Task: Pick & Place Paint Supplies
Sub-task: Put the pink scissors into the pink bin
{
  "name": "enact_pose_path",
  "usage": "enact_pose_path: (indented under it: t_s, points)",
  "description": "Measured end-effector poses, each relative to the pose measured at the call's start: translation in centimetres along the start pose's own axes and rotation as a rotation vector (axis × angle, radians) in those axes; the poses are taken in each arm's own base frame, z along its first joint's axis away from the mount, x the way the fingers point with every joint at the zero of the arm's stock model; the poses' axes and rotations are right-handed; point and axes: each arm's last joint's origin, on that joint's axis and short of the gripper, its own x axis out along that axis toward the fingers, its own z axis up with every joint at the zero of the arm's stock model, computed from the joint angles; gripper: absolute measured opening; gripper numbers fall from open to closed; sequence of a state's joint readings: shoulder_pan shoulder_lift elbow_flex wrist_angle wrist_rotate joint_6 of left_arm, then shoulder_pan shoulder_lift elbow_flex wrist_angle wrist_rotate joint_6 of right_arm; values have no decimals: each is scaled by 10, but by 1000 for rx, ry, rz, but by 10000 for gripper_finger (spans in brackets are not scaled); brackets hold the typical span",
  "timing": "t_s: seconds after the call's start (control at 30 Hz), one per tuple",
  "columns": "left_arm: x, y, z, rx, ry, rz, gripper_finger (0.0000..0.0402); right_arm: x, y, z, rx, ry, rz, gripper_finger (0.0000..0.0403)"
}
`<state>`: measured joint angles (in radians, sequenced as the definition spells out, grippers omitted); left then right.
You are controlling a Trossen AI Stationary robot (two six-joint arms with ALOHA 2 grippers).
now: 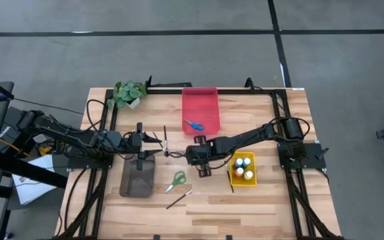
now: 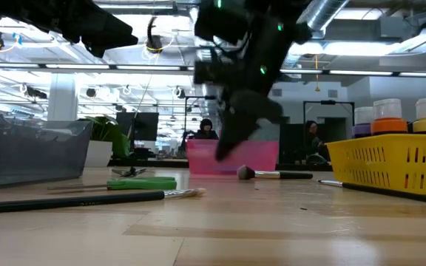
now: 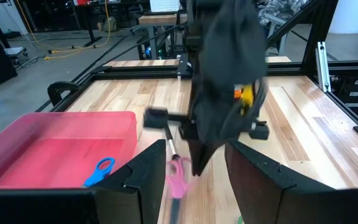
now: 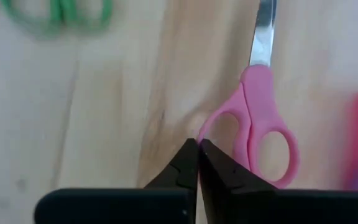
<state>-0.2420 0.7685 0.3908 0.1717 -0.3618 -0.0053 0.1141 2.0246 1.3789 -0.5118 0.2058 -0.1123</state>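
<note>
1. Right gripper [image 4: 197, 152] hangs at mid-frame in the high view, tips pinched together on a handle loop of the pink scissors [image 4: 260, 124], holding them.
2. I'd say it needs to keep its tips shut, since it holds the scissors by one handle loop.
3. Left gripper [image 3: 194, 168] waits just left of centre in the high view, partly open and empty.
4. Red tray [image 1: 201, 101], upper centre: blue scissors [image 1: 193, 125] in it.
5. Yellow tray [image 1: 235, 177], right of centre: paint bottles [image 1: 244, 167].
6. Grey tray [image 1: 137, 179], lower left: looks empty. Green scissors [image 1: 176, 181] and a brush [image 1: 179, 199] lie on the table by it.
</note>
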Motion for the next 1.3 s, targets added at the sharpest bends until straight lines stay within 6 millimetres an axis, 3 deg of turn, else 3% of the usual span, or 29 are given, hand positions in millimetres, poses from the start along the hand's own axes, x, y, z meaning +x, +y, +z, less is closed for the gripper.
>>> enact_pose_path:
  t_s: [0.4,0.73,1.0,1.3]
  points:
    - [0,0,0,-2,0,0,158,-80,0,8,73,-133,-156,0]
    - [0,0,0,-3,0,0,158,-137,-9,-1,213,-206,-297,0]
    - [0,0,0,-6,-1,0,158,-140,-34,-8,428,-207,-330,0]
    - [0,0,0,-13,-2,0,158,-127,-91,-19,597,-168,-385,0]
